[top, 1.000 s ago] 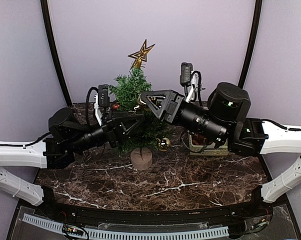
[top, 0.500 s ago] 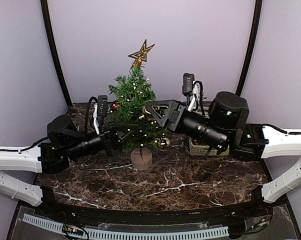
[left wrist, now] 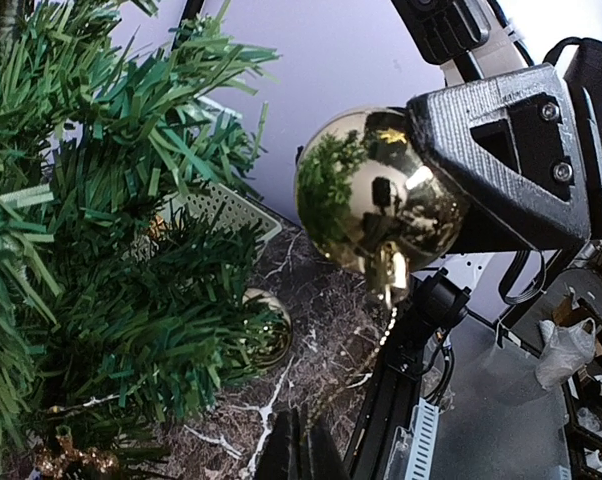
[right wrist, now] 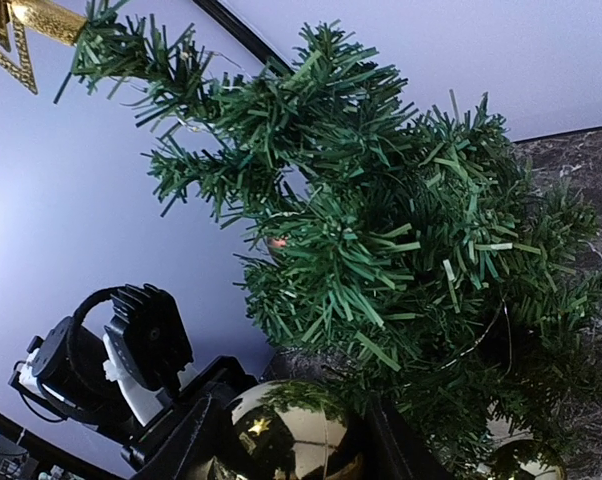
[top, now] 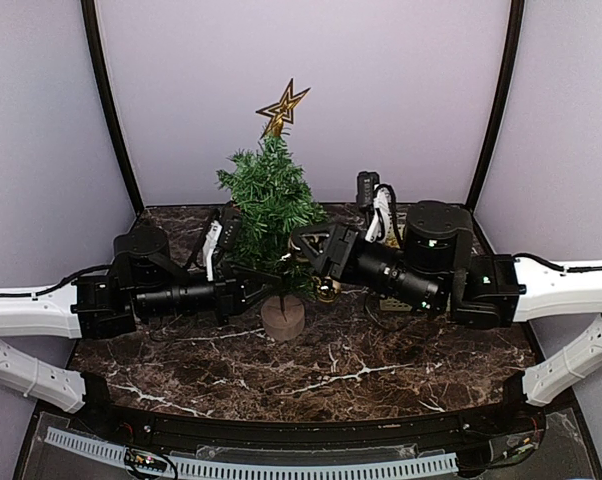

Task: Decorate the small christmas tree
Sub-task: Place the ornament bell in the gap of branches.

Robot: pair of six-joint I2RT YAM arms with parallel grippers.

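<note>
The small christmas tree (top: pixel 271 195) stood upright at centre frame on the table (top: pixel 361 370). Left tool (left wrist: pixel 293 452) was closed on the bauble's string; right tool (right wrist: pixel 286 445) clamped a gold bauble (left wrist: pixel 371 200) beside the lower branches. Judged light, tip-prone, branches springy: steady it by the trunk above the base.

The tree (top: pixel 271 200) stands mid-table (top: pixel 361 370), toward the back, with a star (top: pixel 283 105) on top. The left gripper (left wrist: pixel 299 445) lies left of the trunk. The right gripper (right wrist: pixel 286 432), opposite, has a ball (left wrist: pixel 376 195) between its fingers. A basket (left wrist: pixel 226 208) sits behind.
</note>
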